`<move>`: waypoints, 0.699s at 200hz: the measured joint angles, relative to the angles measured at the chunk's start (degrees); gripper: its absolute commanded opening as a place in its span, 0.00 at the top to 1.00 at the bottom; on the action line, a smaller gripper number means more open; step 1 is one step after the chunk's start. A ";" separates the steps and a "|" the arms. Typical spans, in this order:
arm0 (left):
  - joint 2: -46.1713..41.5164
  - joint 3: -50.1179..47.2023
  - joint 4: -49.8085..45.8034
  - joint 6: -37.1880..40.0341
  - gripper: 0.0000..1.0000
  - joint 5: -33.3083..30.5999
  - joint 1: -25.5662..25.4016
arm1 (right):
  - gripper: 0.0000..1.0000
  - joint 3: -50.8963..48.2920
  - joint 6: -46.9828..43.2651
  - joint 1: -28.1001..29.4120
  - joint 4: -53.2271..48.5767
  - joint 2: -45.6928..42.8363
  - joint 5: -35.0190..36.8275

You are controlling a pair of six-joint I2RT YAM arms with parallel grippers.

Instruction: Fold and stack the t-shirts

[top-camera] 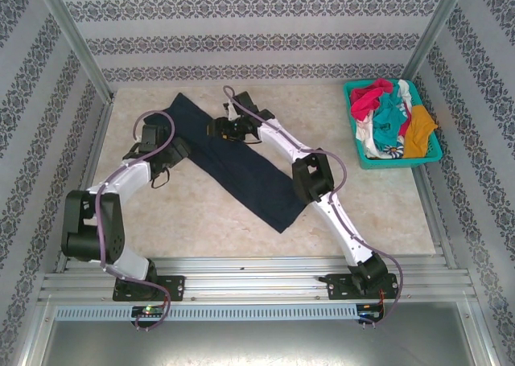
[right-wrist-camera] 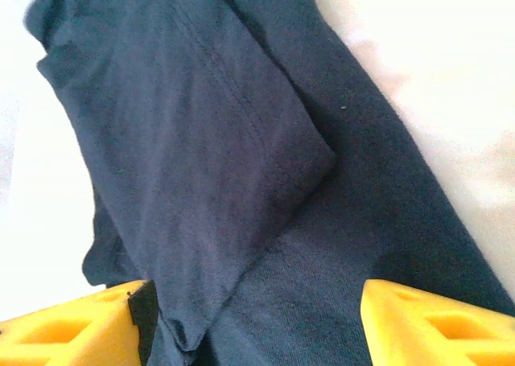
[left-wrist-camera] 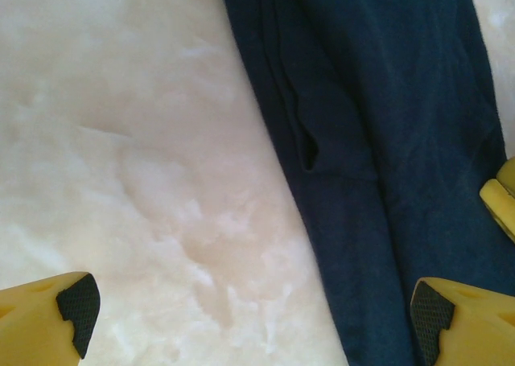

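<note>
The navy t-shirt [top-camera: 241, 177] lies flat on the bench [top-camera: 185, 221], folded lengthwise into a long narrow band that runs slantwise between the two arms. The left tool [top-camera: 182, 150] hangs low at one long edge of the band, and the right tool [top-camera: 216, 129] sits over the band's other long edge, across from the left tool.

In the left wrist view the left tool [left-wrist-camera: 251, 314] is spread wide and grips nothing. One of its fingertips [left-wrist-camera: 76, 310] is over bare bench [left-wrist-camera: 121, 141] and the other is over the navy t-shirt [left-wrist-camera: 386, 141], so the cloth's long edge passes between them. A sleeve opening shows in the cloth ahead of the tool.

In the right wrist view the right tool [right-wrist-camera: 257, 306] is also spread wide with nothing clamped. The navy t-shirt [right-wrist-camera: 241, 141] fills the gap between its fingers, and a folded flap with a stitched hem lies on top just ahead. Whether the pads touch the cloth, I cannot tell.

Well off to the right tool's outer side, in the bench's far corner, a teal basket [top-camera: 354, 141] holds the red-pink t-shirt [top-camera: 368, 98], teal t-shirt [top-camera: 392, 118], white t-shirt [top-camera: 366, 133] and mustard-orange t-shirt [top-camera: 420, 134], all bundled together unfolded
</note>
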 measured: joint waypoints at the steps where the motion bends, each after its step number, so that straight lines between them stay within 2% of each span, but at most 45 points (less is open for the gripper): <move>1: 0.07 0.04 0.04 0.00 0.00 0.07 0.00 | 0.32 -0.55 -0.02 -0.11 0.00 -0.37 0.26; 43: 4.33 2.21 0.35 0.04 0.00 2.71 -1.57 | 0.31 -15.32 -0.24 -5.18 0.00 -9.66 6.71; 84: 8.11 6.82 0.39 3.30 0.00 4.61 -6.75 | 0.31 -27.96 -0.17 -12.04 1.77 -17.35 12.11; 117: 8.83 7.69 3.80 11.30 0.00 9.99 -14.38 | 0.30 -32.83 0.00 -15.76 4.24 -20.06 12.92; 140: 8.83 7.76 8.98 22.71 0.00 13.97 -21.97 | 0.30 -33.75 -0.04 -16.41 5.46 -20.50 12.33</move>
